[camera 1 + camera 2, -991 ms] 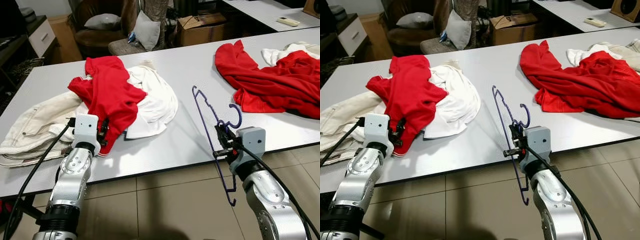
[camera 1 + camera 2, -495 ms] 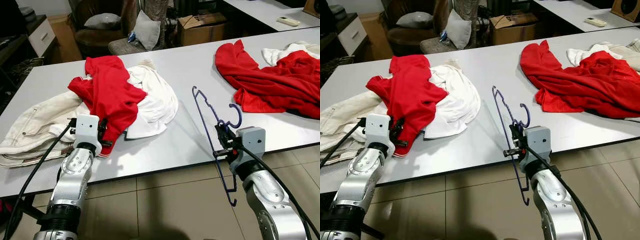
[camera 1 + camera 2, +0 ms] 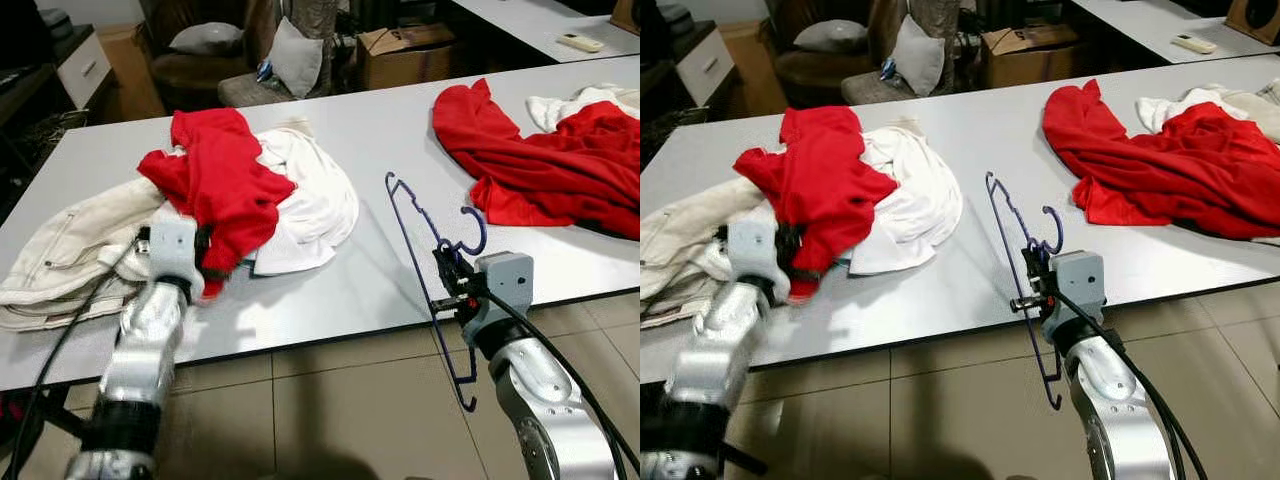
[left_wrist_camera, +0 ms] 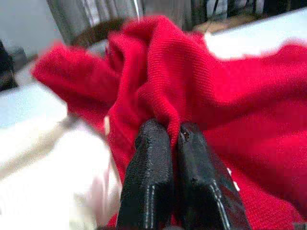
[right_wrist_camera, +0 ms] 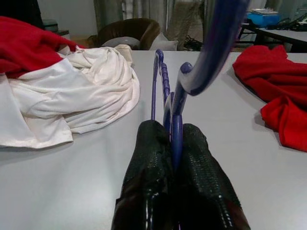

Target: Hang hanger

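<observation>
While the right gripper (image 3: pixel 447 272) kept the purple hanger (image 3: pixel 425 262) clamped, the left gripper (image 4: pixel 173 136) pinched the red garment (image 3: pixel 222 185). That garment still lay on the white clothes.

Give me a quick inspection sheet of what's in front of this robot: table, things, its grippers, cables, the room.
Surface: grey table, tiled floor below.
Job's things: blue hanger, part over the table edge, hook up.
Clutter: red shirt on white garment; beige jeans; red heap at the right.
Grippers: left gripper shut on a fold of the red shirt; right gripper shut on the hanger below its hook.
Cables: black cable along the left arm; another by the right arm.
Surroundings: armchair with cushions, cardboard box.
</observation>
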